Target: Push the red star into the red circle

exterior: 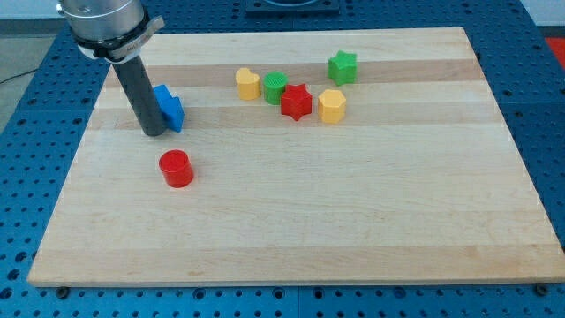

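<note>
My tip upper left of frame, touching blue block; no jaws, holds nothing. Red star upper centre, red circle centre-left, well apart.

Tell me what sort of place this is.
Probably a robotics lab bench. A pale wooden board lies on a blue perforated metal table, small coloured blocks such as the red star block and red cylinder block are scattered on it, and my tip touches a blue block.
</note>
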